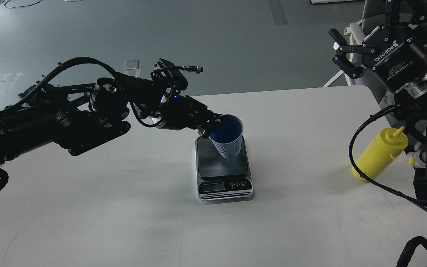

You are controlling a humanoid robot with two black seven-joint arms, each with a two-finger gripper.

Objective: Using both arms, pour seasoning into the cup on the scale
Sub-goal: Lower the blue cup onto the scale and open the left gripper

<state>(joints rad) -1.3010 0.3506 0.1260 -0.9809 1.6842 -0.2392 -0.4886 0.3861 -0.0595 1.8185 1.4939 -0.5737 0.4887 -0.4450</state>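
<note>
My left hand point(213, 124) pinches the rim of the light blue ribbed tapered cup point(228, 136), tilted slightly, over the dark square platform of the small silver-fronted digital scale point(224, 167). My right hand point(341, 50) hangs spread, far right. The yellow plastic squeeze bottle point(379, 154) stands on the white table point(124, 207), right.

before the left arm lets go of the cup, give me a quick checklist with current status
1. Cup over the scale platform: ok, it sits above the dark plate.
2. Cup base resting flat on the platform: cannot tell, it looks slightly tilted.
3. Left end effector gripping the cup rim: ok, shut on it.
4. Scale display readable: cannot tell, too small.
5. Right end effector free for the seasoning bottle: ok, open and empty, raised above the table's far right corner.
6. Seasoning bottle standing on the table: ok, untouched.
</note>
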